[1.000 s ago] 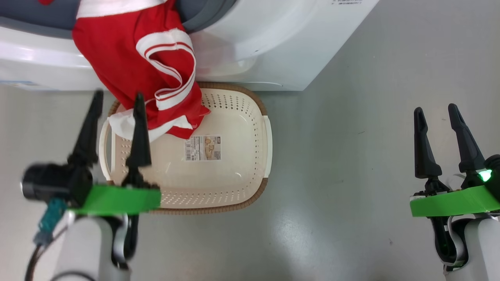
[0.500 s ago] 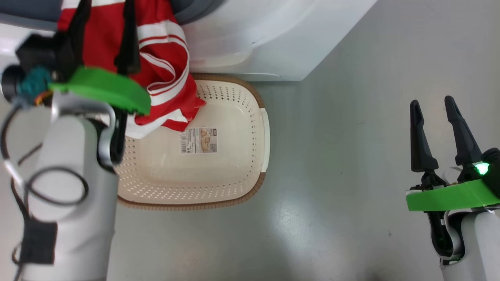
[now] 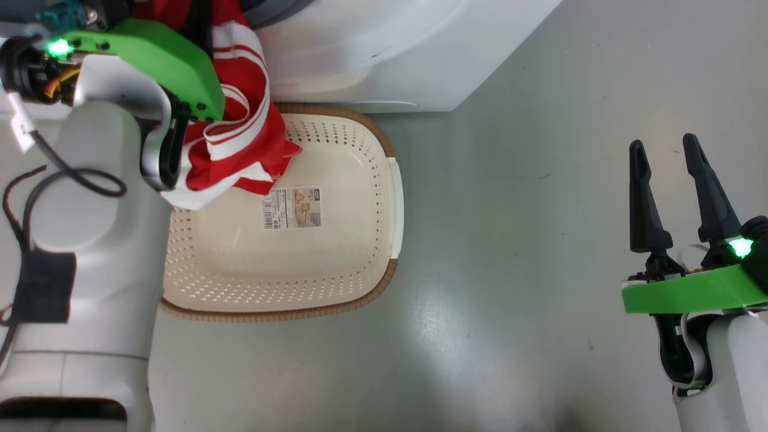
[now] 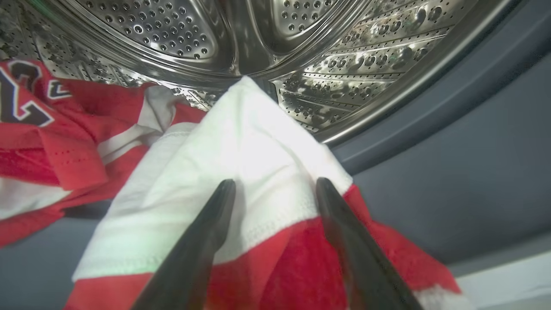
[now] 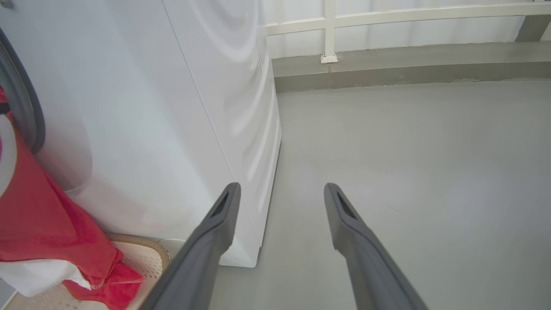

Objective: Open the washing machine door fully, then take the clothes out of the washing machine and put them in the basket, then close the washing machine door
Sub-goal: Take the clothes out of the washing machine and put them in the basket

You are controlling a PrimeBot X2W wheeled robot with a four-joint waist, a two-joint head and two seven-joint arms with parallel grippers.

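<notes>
In the head view, a jersey (image 3: 252, 150) trails from the washer (image 3: 372, 54) mouth, its end in the basket (image 3: 394, 180); the right tool (image 3: 662, 141) hangs wide, empty. The left wrist view adds the left tool (image 4: 275, 189), fingers apart astride the jersey's white band, and a second jersey (image 4: 51, 142) in the drum (image 4: 344, 64). The right wrist view adds the washer's side. Unloading looks barely begun; closing the door remains.

- The clothes (image 3: 234, 144) drape from the mouth of the washer (image 3: 384, 54) over the far left corner of the basket (image 3: 396, 198); the rest of it lies open.
- The left forearm (image 3: 90, 240) covers its left rim.
- The floor (image 3: 540, 210) right of it is free.
</notes>
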